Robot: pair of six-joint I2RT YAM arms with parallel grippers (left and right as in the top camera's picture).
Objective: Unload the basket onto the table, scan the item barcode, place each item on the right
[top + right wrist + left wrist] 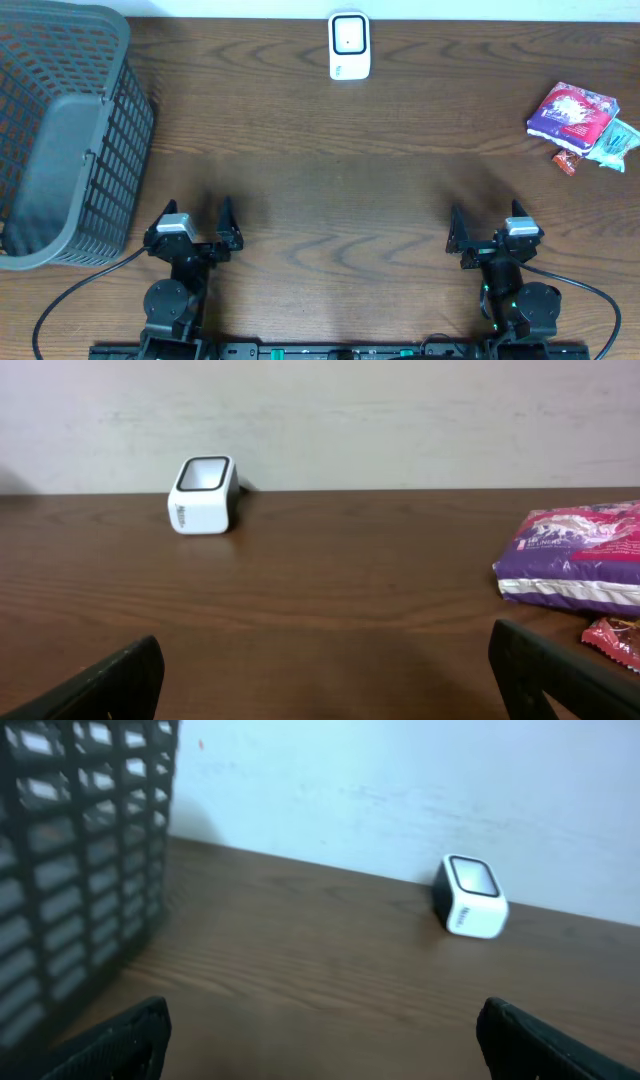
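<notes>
- We see one brown wooden worktop (330, 190) carrying everything.
- One grey lattice basket (60, 140) stands at its left end, upright, mouth up.
- We count two pincers at the near edge. The left pincer (197, 215) sits just beside the basket, and the right pincer (486, 222) is well apart from it. Both have their jaws wide apart and hold nothing.
- One purple packet (572, 112) lies flat at the far right, printed face up. It sits askew to the worktop's edge, and its longer side seems to run roughly left to right.
- One white scanner (349, 45) sits at the far edge, near the middle and well apart from the packets. Its long axis runs from the far edge toward the arms, and its dark-rimmed window faces up.
- One green-tinted packet (615, 143) lies just right of the purple one. We cannot tell whether they touch.
- One small red sachet (566, 161) lies just in front of the purple packet.
- That makes three packets in all.
</notes>
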